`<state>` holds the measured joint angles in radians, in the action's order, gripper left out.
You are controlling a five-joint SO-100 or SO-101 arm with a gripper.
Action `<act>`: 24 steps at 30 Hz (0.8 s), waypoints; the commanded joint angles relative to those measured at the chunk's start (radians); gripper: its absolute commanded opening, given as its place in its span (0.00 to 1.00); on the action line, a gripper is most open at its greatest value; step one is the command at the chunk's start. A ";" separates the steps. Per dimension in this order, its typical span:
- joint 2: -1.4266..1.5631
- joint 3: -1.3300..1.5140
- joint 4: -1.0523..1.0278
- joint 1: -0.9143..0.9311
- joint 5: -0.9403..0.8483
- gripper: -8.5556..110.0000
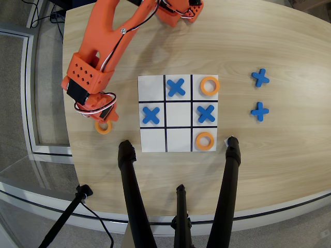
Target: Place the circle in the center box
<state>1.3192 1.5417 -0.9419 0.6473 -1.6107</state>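
Observation:
In the overhead view the orange arm reaches down the table's left side, left of the white 3x3 board [153, 141]. Its gripper [103, 117] hangs over the spot where loose orange rings lie; one circle [104, 127] peeks out just below it. The arm's own body hides the fingers, so their state is unclear. The center box [178, 114] is bare white. Two more orange rings sit in the top right cell [209, 86] and the bottom right cell [205, 140]. Blue X pieces fill the top middle [176, 88], left middle [151, 114] and right middle [206, 113] cells.
Two spare blue X pieces [260, 77] [259, 111] lie on the wood right of the board. Black tripod legs [129, 175] [231, 165] rise from the near table edge just below the board. The arm's base [181, 13] is at the top edge.

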 commanded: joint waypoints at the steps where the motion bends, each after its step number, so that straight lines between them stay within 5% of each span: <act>1: -0.008 -0.054 0.011 0.003 -0.008 0.26; 24: -0.143 -0.141 0.011 0.026 -0.037 0.26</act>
<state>1.1720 1.4419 -0.9419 0.6703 -1.6414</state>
